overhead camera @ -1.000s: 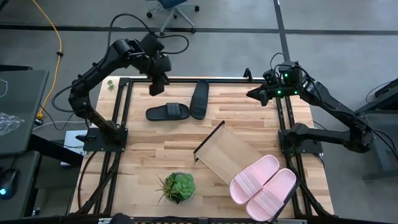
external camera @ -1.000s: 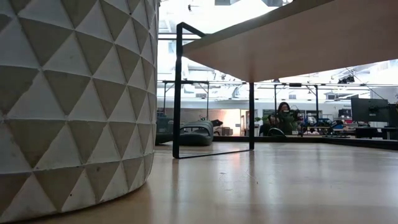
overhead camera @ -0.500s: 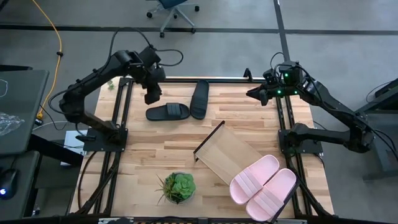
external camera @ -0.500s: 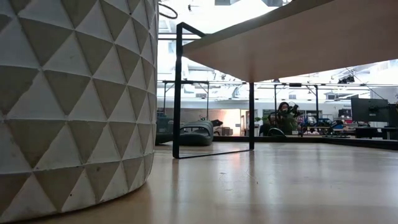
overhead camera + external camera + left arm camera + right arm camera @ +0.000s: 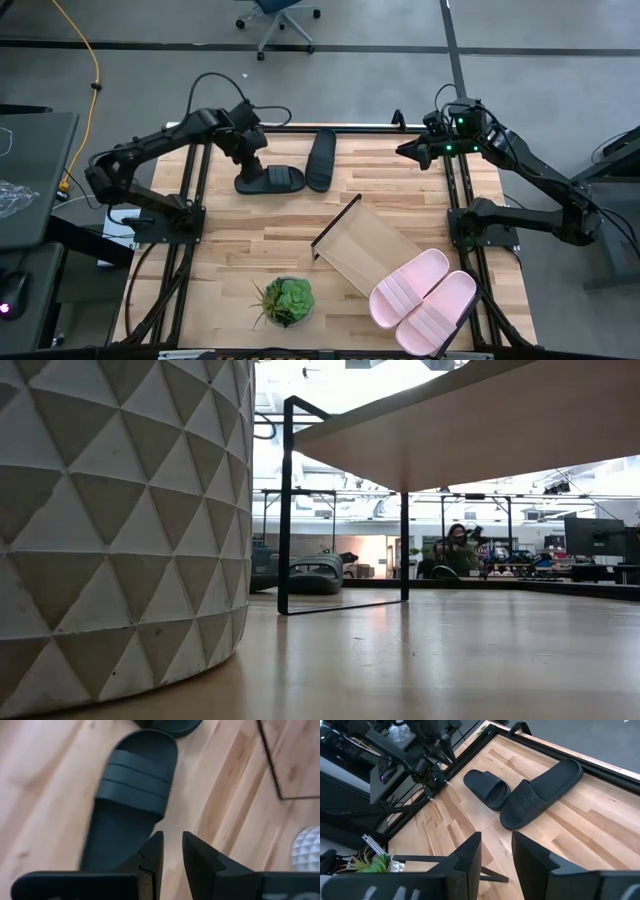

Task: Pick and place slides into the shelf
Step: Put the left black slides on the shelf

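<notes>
hovering low over the heel end of a black slide (image 5: 131,805), the left gripper (image 5: 172,851) holds its fingers a narrow gap apart, pinching nothing. the slide lies flat on the tabletop (image 5: 230,235) near the far edge, beside its mate (image 5: 321,158). it looks light, soft and bendy; the ribbed strap seems the best hold.

Legible text: none found in any view.

Checked the two black slides (image 5: 290,172), the two pink slides (image 5: 425,300), the shelf (image 5: 362,248), the patterned planter (image 5: 120,520) and the bench (image 5: 250,240): no lettering, brand mark, number or sign can be read on any of them. Background room in the low view holds screens and clutter too small to make out any writing.
</notes>
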